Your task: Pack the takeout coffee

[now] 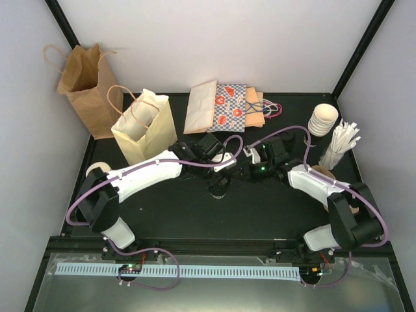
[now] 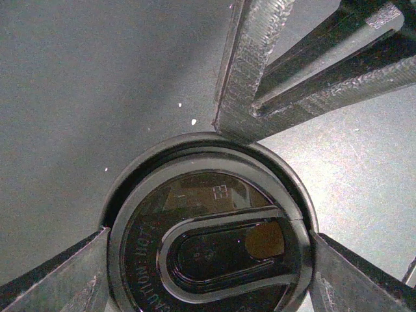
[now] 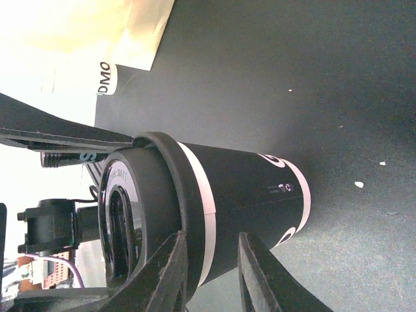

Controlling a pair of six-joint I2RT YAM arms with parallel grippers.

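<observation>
Perforated white strip (image 1: 175, 270), flat, along the near ledge. Two white-shelled arms with looping purple cables meet over the middle of the matte black table (image 1: 273, 211). Cup (image 3: 247, 195): tapered, matte black with white bands, standing upright mid-table between both grippers. Lid (image 2: 149, 260): glossy black plastic, round, with raised lettering and an oval recess. Left gripper (image 2: 208, 240): ridged dark fingers closed on opposite sides of the lid rim, holding the cup from above. Right gripper (image 3: 211, 246): jaws only narrowly parted, tips laid against the cup's side at the lid's edge. Cream bag (image 1: 146, 130): smooth paper, upright and open, just beyond the left arm, white paper inside. White sticks (image 1: 341, 144): thin, bundled, far right. White cups (image 1: 323, 119): small, nested, beside the sticks. Flat bags (image 1: 214, 107): plain kraft and a red-patterned print, overlapping at the far edge. Brown bag (image 1: 88, 88): creased kraft, twisted handles, upright in the far left corner.
</observation>
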